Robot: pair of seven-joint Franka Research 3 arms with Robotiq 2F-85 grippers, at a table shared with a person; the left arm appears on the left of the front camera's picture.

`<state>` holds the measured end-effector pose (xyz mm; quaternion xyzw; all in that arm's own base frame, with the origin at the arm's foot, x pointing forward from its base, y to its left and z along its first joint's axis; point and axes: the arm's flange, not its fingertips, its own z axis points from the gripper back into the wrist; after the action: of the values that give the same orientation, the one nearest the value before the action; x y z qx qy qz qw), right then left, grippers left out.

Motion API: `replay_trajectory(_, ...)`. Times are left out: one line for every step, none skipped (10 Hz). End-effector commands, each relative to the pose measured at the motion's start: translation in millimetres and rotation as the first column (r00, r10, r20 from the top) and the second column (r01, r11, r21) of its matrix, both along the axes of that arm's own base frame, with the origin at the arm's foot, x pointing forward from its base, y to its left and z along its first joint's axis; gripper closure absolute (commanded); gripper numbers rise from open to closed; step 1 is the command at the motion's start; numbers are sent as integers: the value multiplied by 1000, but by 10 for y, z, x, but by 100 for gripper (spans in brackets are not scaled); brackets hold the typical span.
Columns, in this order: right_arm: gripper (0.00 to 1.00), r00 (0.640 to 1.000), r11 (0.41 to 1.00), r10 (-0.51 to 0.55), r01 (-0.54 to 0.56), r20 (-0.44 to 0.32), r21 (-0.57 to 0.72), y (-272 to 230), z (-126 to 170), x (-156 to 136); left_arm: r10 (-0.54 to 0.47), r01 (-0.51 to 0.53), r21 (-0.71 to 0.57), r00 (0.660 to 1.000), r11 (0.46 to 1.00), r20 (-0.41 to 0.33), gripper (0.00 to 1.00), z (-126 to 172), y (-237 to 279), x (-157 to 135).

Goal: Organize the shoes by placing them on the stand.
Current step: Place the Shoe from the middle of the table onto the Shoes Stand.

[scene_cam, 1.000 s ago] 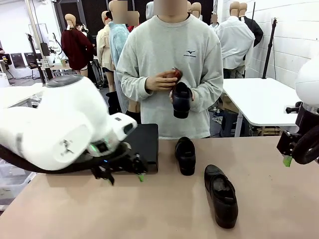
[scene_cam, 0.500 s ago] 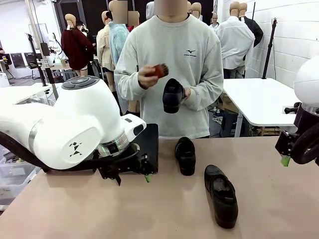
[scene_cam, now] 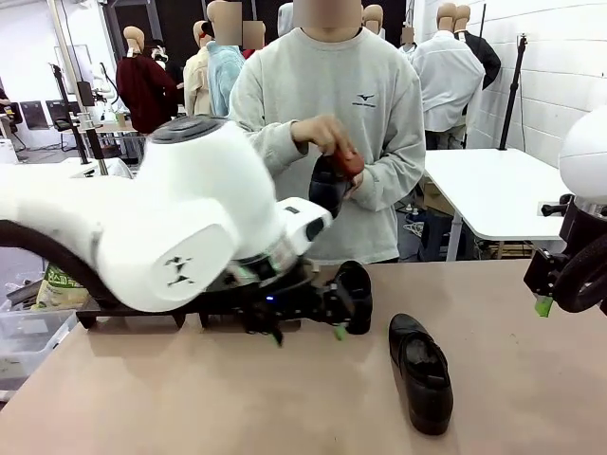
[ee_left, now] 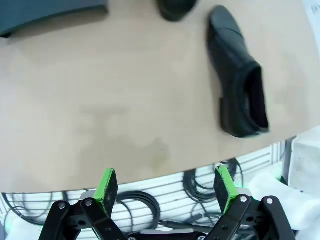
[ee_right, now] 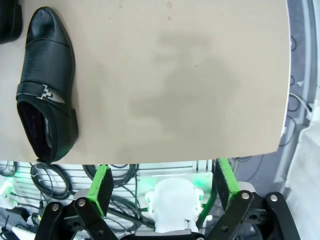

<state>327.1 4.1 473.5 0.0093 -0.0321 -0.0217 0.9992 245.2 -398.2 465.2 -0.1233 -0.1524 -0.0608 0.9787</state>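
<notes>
Two black shoes lie on the tan table: one [scene_cam: 356, 296] in the middle toward the far edge, one [scene_cam: 422, 374] nearer, to the right. My left gripper [scene_cam: 308, 332] is open and well above the table, just left of the farther shoe. In the left wrist view its green pads [ee_left: 106, 185] stand wide apart with nothing between them, past them the nearer shoe [ee_left: 237, 80] and the other shoe's heel [ee_left: 175, 7]. The dark stand [ee_left: 50, 12] is mostly hidden behind my left arm. My right gripper [ee_right: 162, 182] hangs open at the table's right edge, near a buckled shoe [ee_right: 45, 85].
A person at the far side holds a third black shoe [scene_cam: 327, 185] and rubs it with a reddish brush [scene_cam: 347, 163]. My bulky left arm [scene_cam: 171, 227] covers the table's left half. A white table [scene_cam: 493, 190] stands behind at the right.
My left arm has swung right, bringing its open gripper from in front of the stand to beside the farther shoe. The person has lowered the brush onto the held shoe. The right arm is still.
</notes>
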Motion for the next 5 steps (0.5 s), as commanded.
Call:
replay_trajectory(0, 1000, 1000, 5, -5, -4, -3, -11, -3, -6, 19, -18, 10, 996, 1000, -90, 0, -184, -451, 178)
replay_trajectory(0, 1000, 1000, 5, -5, -4, -3, -11, -3, -6, 16, -14, 22, 993, 1000, -114, 0, -267, -631, 215)
replay_trajectory(0, 1000, 1000, 5, -5, -4, -3, -11, -3, -6, -1, 3, 22, 995, 1000, -100, 0, -345, -821, 213)
replay_trajectory(0, 1000, 1000, 5, -5, -4, -3, -11, -3, -6, -21, 22, 11, 992, 1000, -121, 0, -427, -1002, 191)
replay_trajectory(0, 1000, 1000, 5, -5, -4, -3, -11, -3, -6, -36, 37, 8, 992, 999, -117, 0, -514, -1161, 184)
